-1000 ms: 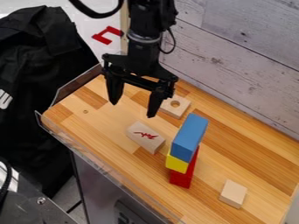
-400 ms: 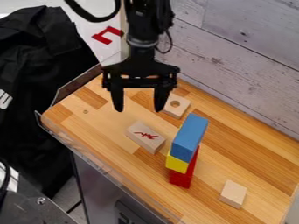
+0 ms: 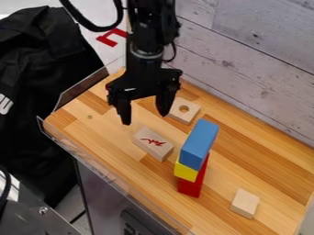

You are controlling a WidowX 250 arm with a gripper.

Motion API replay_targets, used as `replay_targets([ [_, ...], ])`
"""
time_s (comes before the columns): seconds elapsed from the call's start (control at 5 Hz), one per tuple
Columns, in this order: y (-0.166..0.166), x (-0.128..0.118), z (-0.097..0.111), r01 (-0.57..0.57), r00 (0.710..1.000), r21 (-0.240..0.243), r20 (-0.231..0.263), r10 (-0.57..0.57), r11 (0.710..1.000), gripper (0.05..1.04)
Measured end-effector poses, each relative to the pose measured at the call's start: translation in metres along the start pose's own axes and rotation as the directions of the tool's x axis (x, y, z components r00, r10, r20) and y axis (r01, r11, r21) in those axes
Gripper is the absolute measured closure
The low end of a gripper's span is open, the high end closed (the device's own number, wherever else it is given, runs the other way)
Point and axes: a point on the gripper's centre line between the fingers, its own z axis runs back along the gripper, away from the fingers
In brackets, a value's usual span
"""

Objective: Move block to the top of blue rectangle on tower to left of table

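My gripper (image 3: 145,119) hangs open over the upper left of the table, nothing between its fingers, above and behind a wooden block with a red mark (image 3: 153,143). That block lies flat, to the left of the tower. The tower has a blue rectangle (image 3: 199,143) on top, a yellow block (image 3: 185,171) beneath it and a red block (image 3: 194,182) at the bottom. Just right of the gripper, a wooden block with a round hole (image 3: 183,110) lies on the table. A small plain wooden block (image 3: 244,203) rests at the lower right.
The wooden table (image 3: 270,158) meets a grey plank wall (image 3: 257,69) along its right side. A clear rim (image 3: 110,176) runs along the left front edge. Black cloth (image 3: 43,69) hangs beyond the table at the left.
The gripper has turned about its vertical axis and shifted slightly left; its left finger now sits lower in the view and its right finger higher. The blocks and tower have stayed put.
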Motion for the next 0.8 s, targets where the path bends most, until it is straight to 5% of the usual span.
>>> replay_targets([
  [0.4,0.000,-0.007,-0.010,-0.186,0.983,-0.050,-0.004,0.186,0.981,0.083],
  [0.8,-0.002,-0.010,-0.017,-0.257,0.966,-0.064,-0.027,0.256,0.964,0.083],
])
